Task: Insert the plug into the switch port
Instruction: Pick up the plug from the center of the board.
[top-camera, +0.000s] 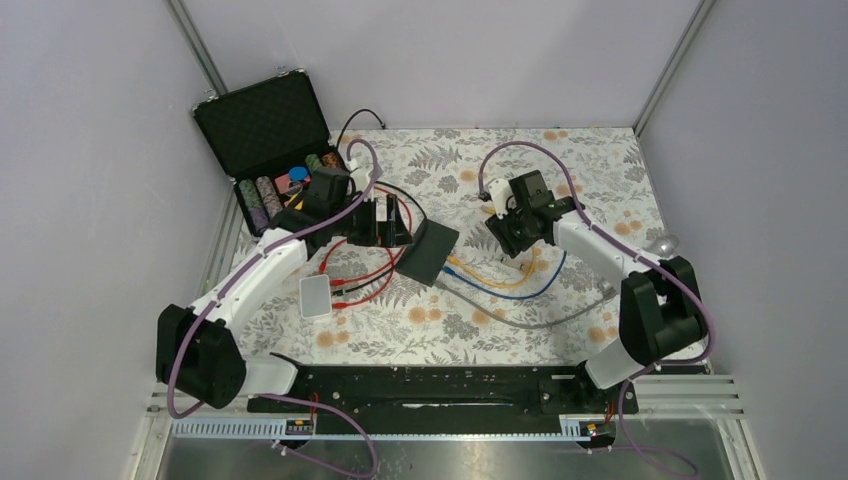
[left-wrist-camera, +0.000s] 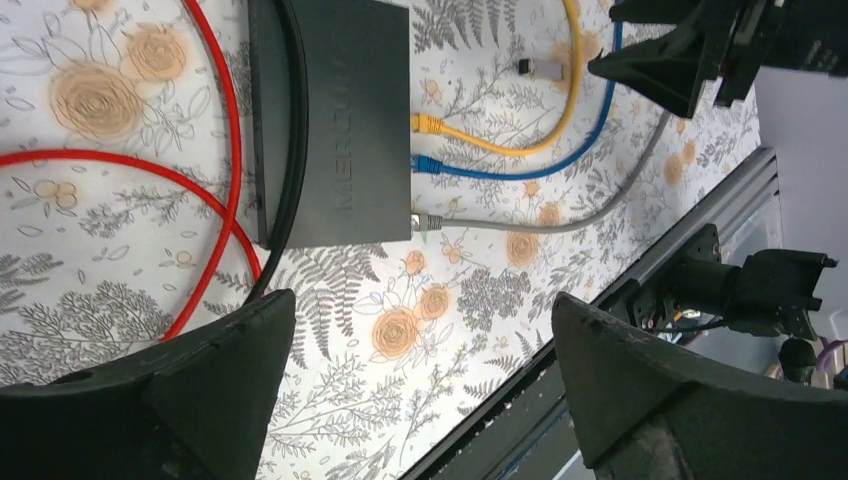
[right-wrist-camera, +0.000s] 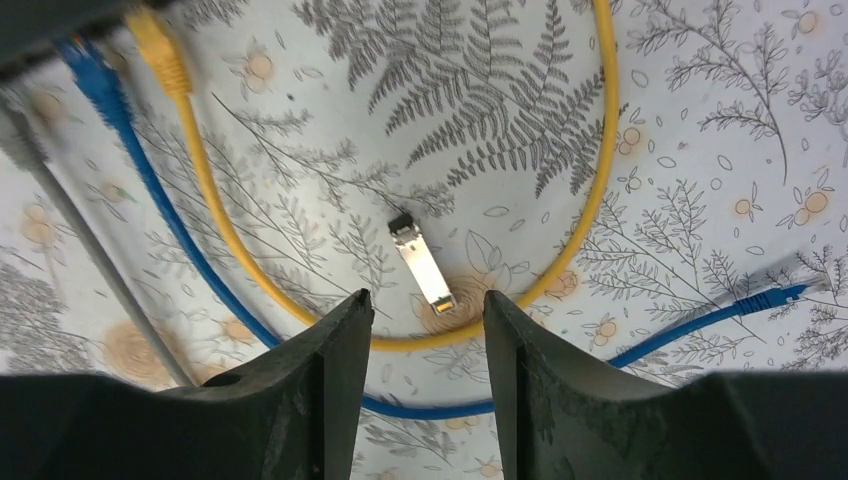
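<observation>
The switch (top-camera: 430, 250) is a flat dark box lying on the flowered cloth, and it also fills the top of the left wrist view (left-wrist-camera: 350, 120). Yellow (left-wrist-camera: 425, 123), blue (left-wrist-camera: 425, 163) and grey (left-wrist-camera: 425, 222) cable plugs sit in its ports. A small silver plug (right-wrist-camera: 422, 262) lies loose on the cloth inside the yellow cable's loop, seen small in the left wrist view (left-wrist-camera: 540, 68). My right gripper (right-wrist-camera: 426, 300) hangs just above it, open, with nothing between its fingers. My left gripper (left-wrist-camera: 422, 310) stands wide open and empty beside the switch's left side (top-camera: 385, 222).
Red cables (top-camera: 360, 285) and a black cable (left-wrist-camera: 295, 150) loop to the left of the switch. A white box (top-camera: 316, 295) lies near them. An open black case of chips (top-camera: 270, 140) stands at the back left. The blue cable's free end (right-wrist-camera: 770, 295) lies to the right.
</observation>
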